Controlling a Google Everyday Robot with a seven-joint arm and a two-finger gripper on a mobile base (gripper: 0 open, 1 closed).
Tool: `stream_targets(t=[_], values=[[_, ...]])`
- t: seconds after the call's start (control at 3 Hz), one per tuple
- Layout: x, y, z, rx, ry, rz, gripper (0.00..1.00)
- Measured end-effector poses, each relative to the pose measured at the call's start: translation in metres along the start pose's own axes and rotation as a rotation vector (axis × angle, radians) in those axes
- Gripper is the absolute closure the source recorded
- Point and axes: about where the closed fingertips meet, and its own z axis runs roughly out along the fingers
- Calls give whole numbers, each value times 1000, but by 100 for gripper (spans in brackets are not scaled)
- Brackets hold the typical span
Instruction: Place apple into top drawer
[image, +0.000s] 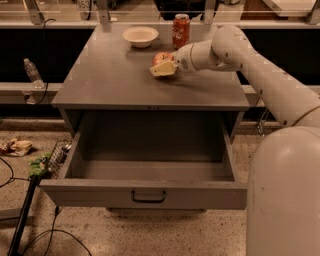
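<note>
The red apple (161, 57) sits on the grey cabinet top (110, 80), right of centre and toward the back. My gripper (163, 68) reaches in from the right and is around the apple, its pale near finger covering the apple's lower front. The top drawer (145, 192) is pulled fully out below the cabinet top. It is wide, deep and empty, with a dark pull handle (148, 198) centred on its front panel.
A red soda can (181, 30) stands just behind the apple. A white bowl (140, 36) sits at the back of the top. My arm (260, 75) spans the right side. A water bottle (33, 73) stands to the left, and cables and clutter (30, 165) lie to the left on the floor.
</note>
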Motion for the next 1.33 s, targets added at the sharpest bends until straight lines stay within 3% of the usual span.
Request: stream_targets(t=[0.33, 0.67, 1.0, 1.33], values=[[-1, 2, -15, -6, -19, -1, 68], [-8, 16, -65, -5, -41, -20, 91], [-5, 45, -124, -11, -37, 9, 100], [24, 91, -159, -37, 6, 94, 100]])
